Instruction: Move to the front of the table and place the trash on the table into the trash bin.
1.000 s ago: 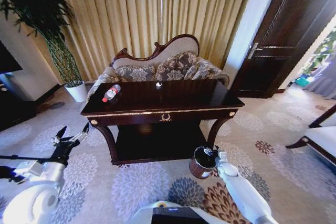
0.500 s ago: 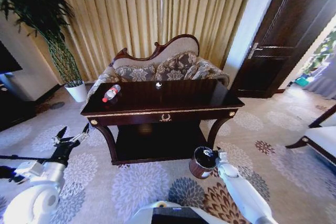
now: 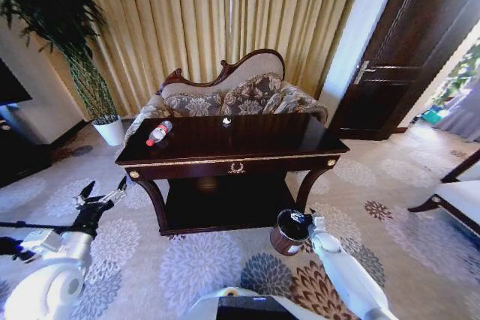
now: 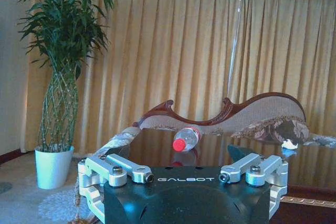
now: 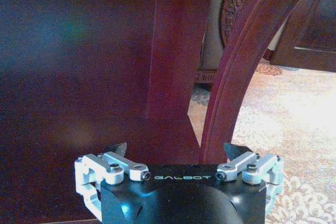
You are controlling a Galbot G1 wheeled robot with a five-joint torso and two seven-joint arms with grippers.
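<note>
The trash bin (image 3: 289, 231) stands on the carpet by the front right leg of the dark worktop (image 3: 247, 161), and its inside looks dark (what is in it cannot be told). One clear bottle (image 3: 158, 133) with a red cap lies on the worktop's left end. One small white bit (image 3: 226, 121) lies near the back edge. The left gripper (image 3: 100, 198) hangs spread wide, low and left of the worktop. The right gripper (image 3: 306, 219) is spread too, just beside the bin's rim.

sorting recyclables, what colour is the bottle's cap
Red; the bottle shows it best in the left wrist view.
</note>
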